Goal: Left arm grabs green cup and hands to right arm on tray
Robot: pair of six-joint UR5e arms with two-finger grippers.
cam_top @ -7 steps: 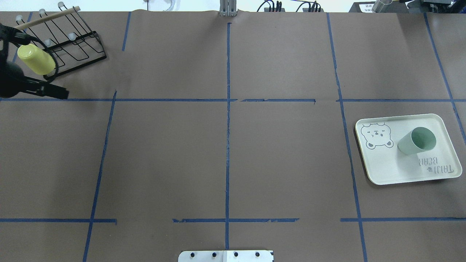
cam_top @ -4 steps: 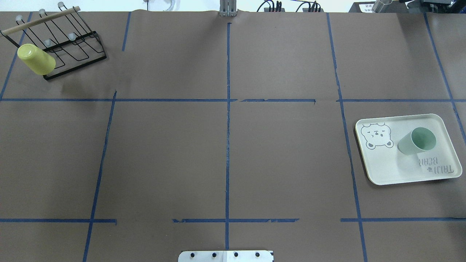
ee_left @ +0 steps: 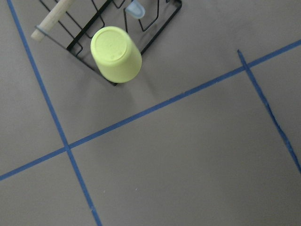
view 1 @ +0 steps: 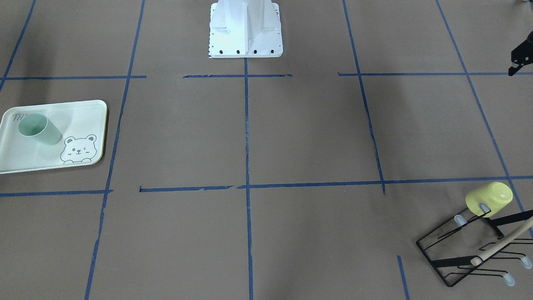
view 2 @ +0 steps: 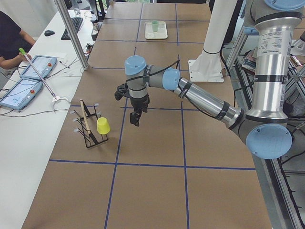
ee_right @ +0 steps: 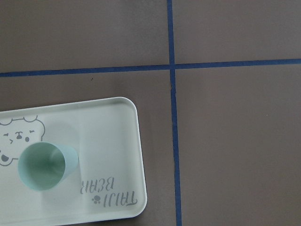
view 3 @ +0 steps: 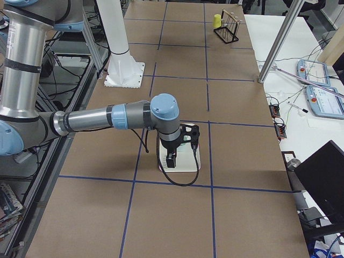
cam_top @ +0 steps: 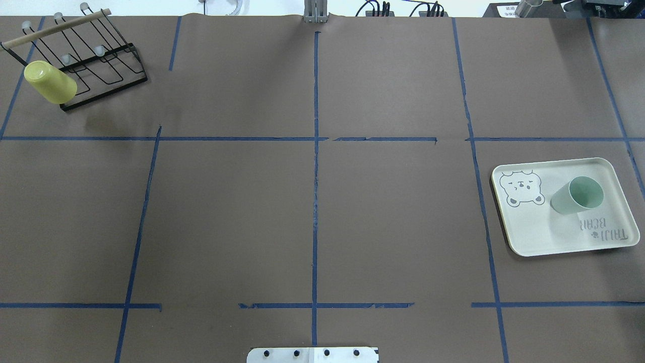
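Observation:
The green cup (cam_top: 577, 195) stands upright, mouth up, on the tray (cam_top: 534, 237) at the table's right side. Both also show in the front view, the cup (view 1: 39, 129) on the tray (view 1: 25, 162), and in the right wrist view, the cup (ee_right: 47, 165) on the tray (ee_right: 127, 141). My right gripper (view 3: 171, 160) hangs above the tray, clear of the cup; I cannot tell its state. My left gripper (view 2: 136, 118) hovers over the table near the yellow cup, holding nothing that I can see; it is open. Neither gripper shows in the overhead view.
A yellow cup (cam_top: 50, 83) sits upside down on a peg of a black wire rack (cam_top: 101, 65) at the far left corner. The robot's white base (view 1: 245, 29) is at the table's near middle edge. An operator sits at a side desk (view 2: 9, 43).
One second ago my left gripper was at the overhead view's left edge beside the yellow cup; it has withdrawn out of that view. The cups and tray have not moved.

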